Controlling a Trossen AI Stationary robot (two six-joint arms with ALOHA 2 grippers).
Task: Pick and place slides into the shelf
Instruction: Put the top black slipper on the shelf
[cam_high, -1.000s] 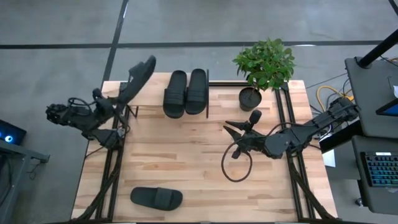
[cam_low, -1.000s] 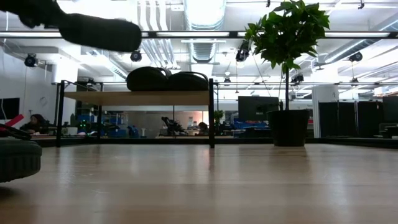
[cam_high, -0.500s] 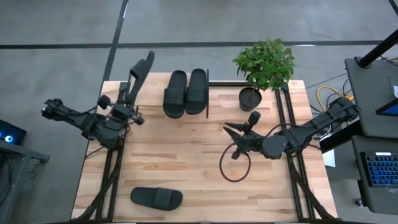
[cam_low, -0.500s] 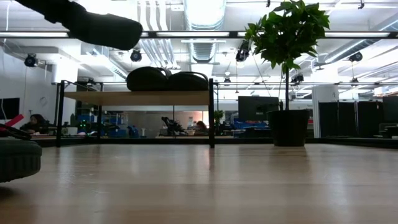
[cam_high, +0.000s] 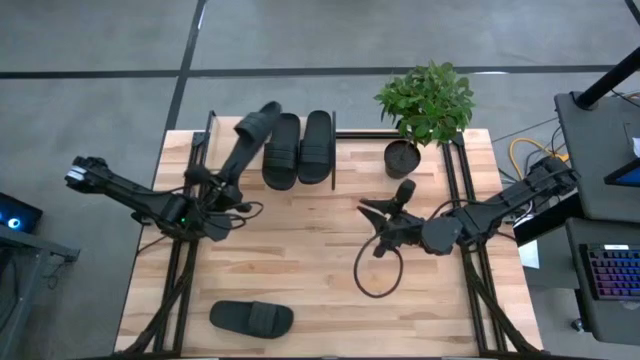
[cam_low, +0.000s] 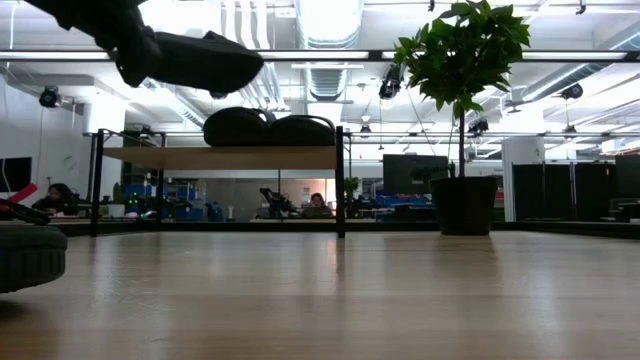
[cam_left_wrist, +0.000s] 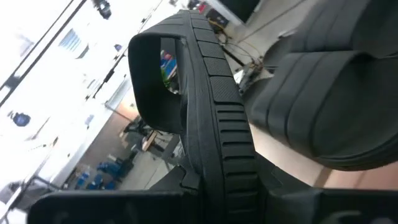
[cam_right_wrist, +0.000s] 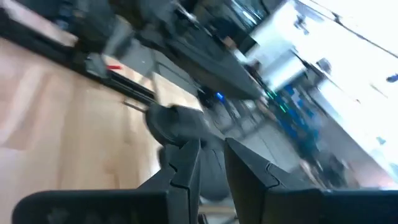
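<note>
So left gripper (cam_high: 222, 190) is clamped on a slide (cam_high: 250, 142), holding it by the heel end w/ the toe up in the air, angled toward the shelf (cam_high: 205, 135) at the far edge of the table (cam_high: 300, 260). 2 slides (cam_high: 298, 148) already sit on the shelf side by side at its right end, so the free spot is the bare board to their left.

IMO the trick now is to bring the toe down flat and parallel to those 2, just beside the nearest one, not on top of it. In the wrist view the held slide's sole (cam_left_wrist: 214, 124) is edge-on and very near the parked pair (cam_left_wrist: 336, 106), so it needs to roll level before letting go, else it'll lean on its neighbour.

Stuff in the way: the shelf's black posts and rail. Plant (cam_high: 425, 105) is well off to the right, no issue. 4th slide (cam_high: 251, 319) lies at the near edge of the table, left of centre.

Right gripper (cam_high: 385, 225) waits mid-table, right of centre, fingers (cam_right_wrist: 186, 165) only a narrow gap apart, holding nothing.
</note>
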